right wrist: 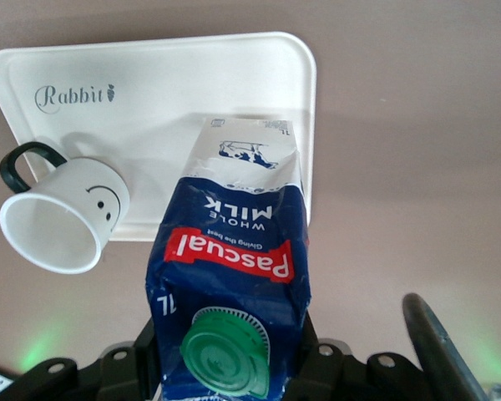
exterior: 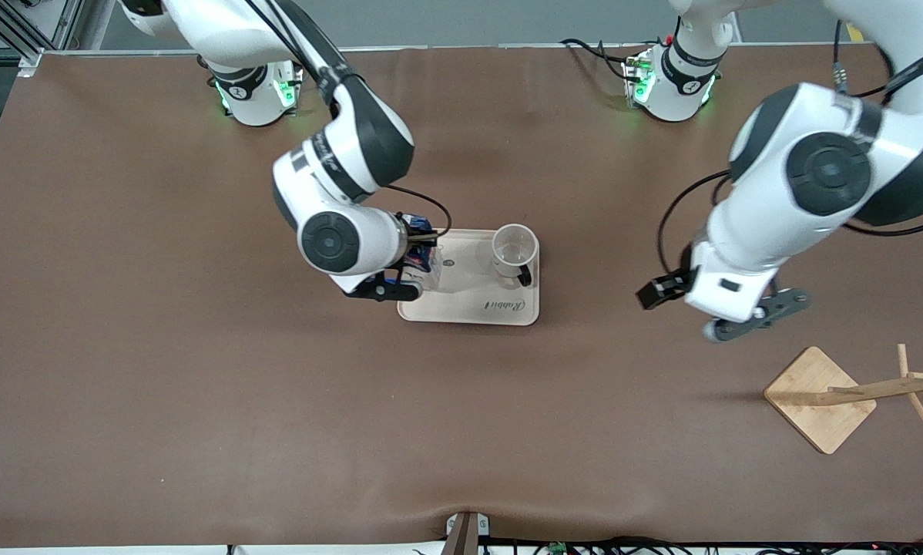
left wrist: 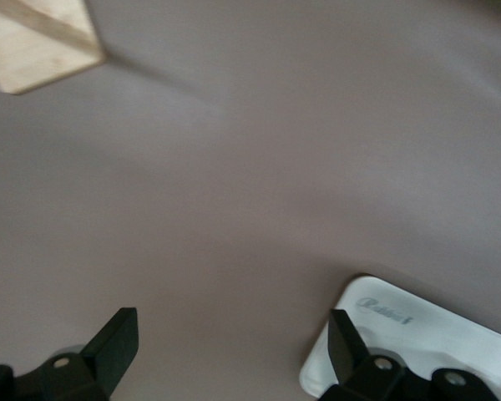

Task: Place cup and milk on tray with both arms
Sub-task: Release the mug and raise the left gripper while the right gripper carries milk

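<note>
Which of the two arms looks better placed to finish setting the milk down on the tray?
The right arm. Its pincer is shut on the milk over the tray, beside the cup. The left pincer hangs open and empty over bare table.

Robot lab bench
Two white arms [exterior: 338, 193] standing bolted to a brown-matted table [exterior: 199, 385] — cables [exterior: 623, 546] trailing along its edge.

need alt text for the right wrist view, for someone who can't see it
The right hand is shut on a blue and white milk carton, held over the end of a cream tray lettered "Rabbit". A white cup with a smiley face and black handle stands on the tray beside the carton, and brown table surrounds it.
</note>
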